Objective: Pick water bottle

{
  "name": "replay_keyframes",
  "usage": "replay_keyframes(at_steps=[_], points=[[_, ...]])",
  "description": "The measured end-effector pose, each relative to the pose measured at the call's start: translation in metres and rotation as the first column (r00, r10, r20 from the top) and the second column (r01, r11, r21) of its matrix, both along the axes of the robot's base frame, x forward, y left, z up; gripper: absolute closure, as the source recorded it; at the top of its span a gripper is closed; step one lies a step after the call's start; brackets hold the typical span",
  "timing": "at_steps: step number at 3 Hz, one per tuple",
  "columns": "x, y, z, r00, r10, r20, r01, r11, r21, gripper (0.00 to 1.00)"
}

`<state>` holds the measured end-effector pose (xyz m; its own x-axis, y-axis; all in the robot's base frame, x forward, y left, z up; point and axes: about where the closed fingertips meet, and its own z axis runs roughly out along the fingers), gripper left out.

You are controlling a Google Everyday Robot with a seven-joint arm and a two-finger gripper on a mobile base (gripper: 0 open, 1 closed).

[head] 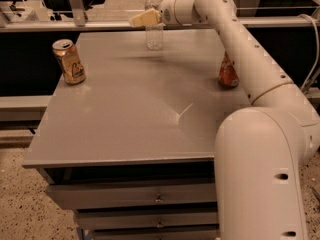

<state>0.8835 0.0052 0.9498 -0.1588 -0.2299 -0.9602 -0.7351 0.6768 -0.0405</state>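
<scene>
Item: small clear ribbed plastic water bottle (155, 37) with a white cap. It stands upright close to the far edge of the tabletop, about midway between the far corners. The long axis is vertical and the cap points up.

Gripper (137, 19): tan-tipped, at the height of the bottle's upper half. It crosses in front of the bottle and points toward the left edge. The pincer is not closed on the bottle, but whether it is wide or narrow cannot be told, and contact is unclear.

White jointed robot arm (240, 41): reaches in from the near right corner, over the right edge.

Gold drink can (69, 61): upright near the left edge, toward the far left corner.

Orange-red drink can (228, 73): upright at the right edge, partly hidden behind the arm.

Support: flat grey table (130, 109) with grey drawers (135, 196) below the near edge.
</scene>
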Motion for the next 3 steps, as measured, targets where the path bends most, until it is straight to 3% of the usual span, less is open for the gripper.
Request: replay_keyframes(at_steps=[2,3], points=[[-0.002,-0.001,-0.003,1.0,-0.003,0.001,0.003,1.0,0.017,0.65],[-0.02,-0.009,0.019,0.9993,0.011,0.035,-0.012,1.0,0.027,0.95]])
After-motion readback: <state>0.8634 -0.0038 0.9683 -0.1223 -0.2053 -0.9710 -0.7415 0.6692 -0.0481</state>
